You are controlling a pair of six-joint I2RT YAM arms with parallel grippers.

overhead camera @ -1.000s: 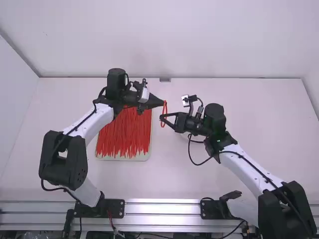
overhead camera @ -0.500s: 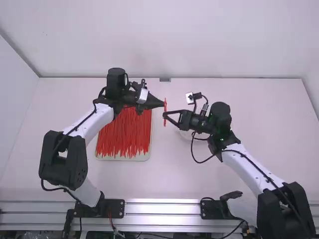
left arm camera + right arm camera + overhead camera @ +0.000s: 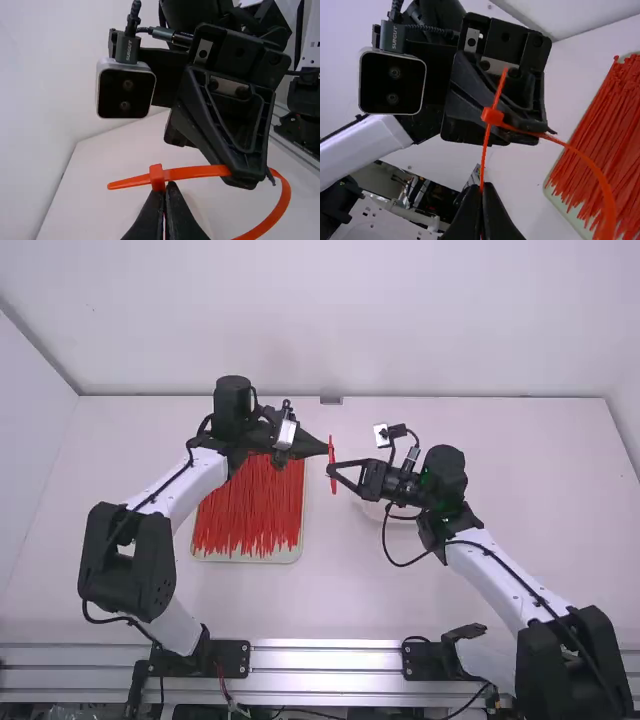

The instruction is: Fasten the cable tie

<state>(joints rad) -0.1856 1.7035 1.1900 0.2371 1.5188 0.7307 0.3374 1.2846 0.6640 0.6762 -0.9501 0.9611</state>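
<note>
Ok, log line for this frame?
left claw: shut on cable tie head | right claw: shut on its strap | loop formed, held midair

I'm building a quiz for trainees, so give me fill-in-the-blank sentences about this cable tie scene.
The left gripper pinches the ____ of the tie. The right gripper is ____ on its strap. Spare ties lie on a board under the ____ arm.
Missing: head; shut; left.
</note>
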